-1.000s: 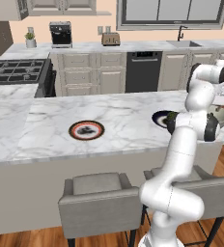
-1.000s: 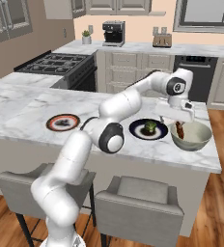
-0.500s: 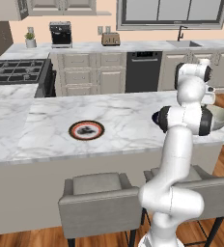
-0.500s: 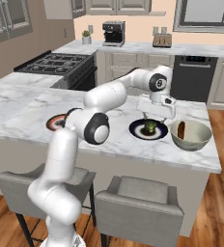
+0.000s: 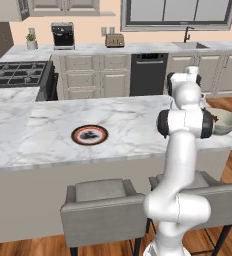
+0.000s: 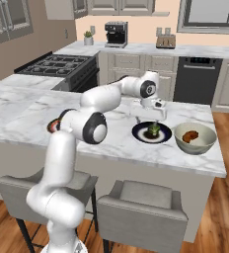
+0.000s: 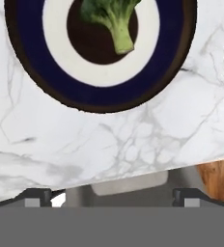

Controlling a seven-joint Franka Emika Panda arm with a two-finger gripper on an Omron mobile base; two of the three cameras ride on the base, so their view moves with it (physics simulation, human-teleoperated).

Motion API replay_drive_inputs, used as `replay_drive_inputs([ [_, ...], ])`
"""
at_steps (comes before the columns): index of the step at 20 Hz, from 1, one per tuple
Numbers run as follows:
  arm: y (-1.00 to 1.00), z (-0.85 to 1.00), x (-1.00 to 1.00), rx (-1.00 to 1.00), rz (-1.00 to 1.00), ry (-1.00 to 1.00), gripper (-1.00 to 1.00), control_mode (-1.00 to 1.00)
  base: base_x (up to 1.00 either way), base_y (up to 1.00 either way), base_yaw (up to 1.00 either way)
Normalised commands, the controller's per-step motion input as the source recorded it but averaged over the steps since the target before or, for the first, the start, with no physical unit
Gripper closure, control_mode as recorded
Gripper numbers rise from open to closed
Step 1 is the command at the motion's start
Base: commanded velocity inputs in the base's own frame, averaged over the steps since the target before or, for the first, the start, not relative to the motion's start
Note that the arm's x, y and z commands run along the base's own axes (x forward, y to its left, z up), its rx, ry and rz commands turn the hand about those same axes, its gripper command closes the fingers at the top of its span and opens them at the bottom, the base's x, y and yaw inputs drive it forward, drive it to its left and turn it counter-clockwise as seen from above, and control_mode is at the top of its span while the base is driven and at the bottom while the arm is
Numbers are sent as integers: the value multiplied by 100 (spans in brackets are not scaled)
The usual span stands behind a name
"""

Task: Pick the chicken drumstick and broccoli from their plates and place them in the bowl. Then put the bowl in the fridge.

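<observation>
The pincer [image 6: 155, 118] now hangs open above the broccoli [image 6: 153, 130] — it has swung over from the bowl [image 6: 195, 138].

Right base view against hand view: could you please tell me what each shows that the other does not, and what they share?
Right base view: the chicken drumstick lying in the bowl beside the dark plate, plus the stove and the arm. Hand view: the plate's blue band and white ring, and the pale stalk of the broccoli, close up. Both: the broccoli on that plate, on the marble counter.
</observation>
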Motion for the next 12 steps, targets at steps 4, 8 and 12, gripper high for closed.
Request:
replay_drive_inputs([
  [4,-2,-16,65,0,-3,13,-100,-100,0,0,0],
  [8,0,-14,55,0,-14,9,-100,-100,0,0,0],
  [12,-17,-14,46,0,-11,14,-100,-100,0,0,0],
])
